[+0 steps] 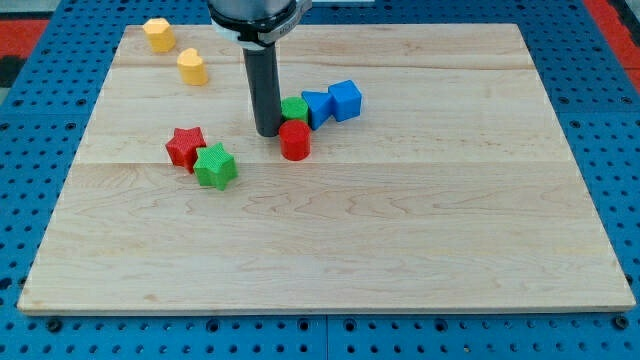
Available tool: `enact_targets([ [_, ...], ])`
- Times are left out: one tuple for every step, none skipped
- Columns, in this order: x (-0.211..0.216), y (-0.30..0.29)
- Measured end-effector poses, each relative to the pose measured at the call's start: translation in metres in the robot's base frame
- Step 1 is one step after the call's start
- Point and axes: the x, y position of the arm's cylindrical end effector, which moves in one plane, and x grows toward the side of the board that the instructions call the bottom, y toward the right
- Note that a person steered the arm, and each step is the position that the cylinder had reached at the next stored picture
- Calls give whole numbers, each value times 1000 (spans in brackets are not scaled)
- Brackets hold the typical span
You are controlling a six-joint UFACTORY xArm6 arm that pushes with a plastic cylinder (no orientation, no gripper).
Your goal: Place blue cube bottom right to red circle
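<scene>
The blue cube point(345, 100) sits above and to the right of the red circle point(295, 140), near the board's middle. Between them lie a second blue block point(317, 107) and a green block point(294, 108), touching in a row. The red circle is a short cylinder just below the green block. My tip point(268, 132) rests on the board just left of the red circle and the green block, close to both.
A red star point(185, 146) and a green star point(215, 165) touch each other at the view's left. Two yellow blocks point(158, 34) point(192, 67) lie at the top left. The wooden board point(400, 230) has blue pegboard around it.
</scene>
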Motion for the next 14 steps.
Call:
enact_targets([
  [31,45],
  [48,74],
  [35,75],
  [6,100],
  [-27,100],
  [-58,98],
  [-83,79],
  [-91,37],
  [-91,36],
  [-92,37],
  [-86,30],
  [-100,65],
  [-124,51],
  [-145,23],
])
